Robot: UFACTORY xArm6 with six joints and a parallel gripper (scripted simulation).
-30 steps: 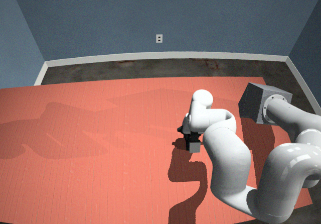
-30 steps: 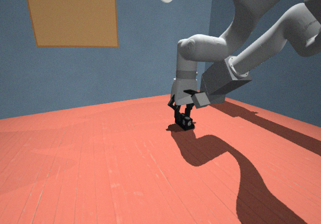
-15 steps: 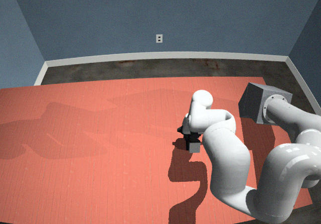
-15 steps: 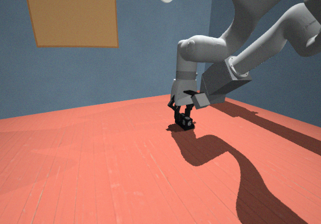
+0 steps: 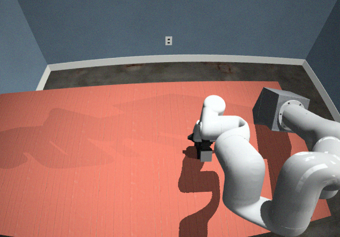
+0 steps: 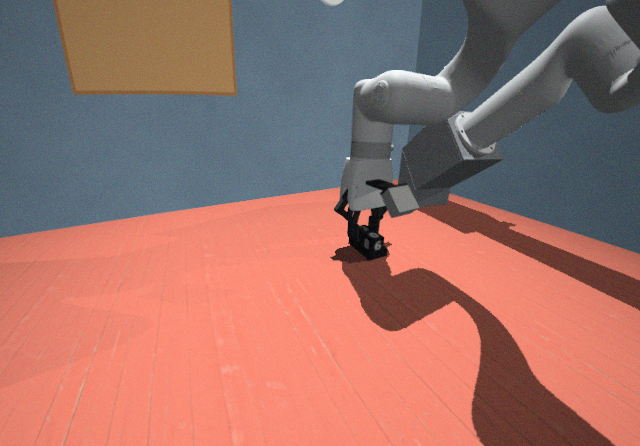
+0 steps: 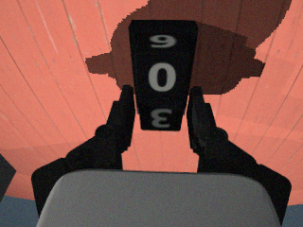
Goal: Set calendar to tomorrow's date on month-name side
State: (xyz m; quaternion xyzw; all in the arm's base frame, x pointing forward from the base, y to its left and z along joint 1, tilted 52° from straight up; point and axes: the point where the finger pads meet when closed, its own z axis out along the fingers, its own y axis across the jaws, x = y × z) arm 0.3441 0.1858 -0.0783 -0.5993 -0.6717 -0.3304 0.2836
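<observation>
The black calendar shows in the wrist view as one dark block. A pale 0 is on the black face [image 7: 142, 71] in the middle, a slanted digit like a 9 or 6 is above it, and a 3 that looks turned is below. In the exterior view a black cube [image 6: 377, 245] at the near end shows a 6-like digit, with an 8-like digit beside it. The black tray [image 6: 377, 256] is low on the table; its month side cannot be read. My gripper [image 7: 161, 99] [image 6: 363, 230] is open, its fingers on either side of the block's lower end. The seam between cubes is unclear.
The red table [image 5: 109, 187] [image 6: 206, 353] carries the arm's shadows. A second white arm section and a grey base block [image 5: 268, 109] [image 6: 431, 157] stand to the right. A grey box [image 5: 205, 155] [image 6: 400, 201] on the wrist hides the calendar in the top view.
</observation>
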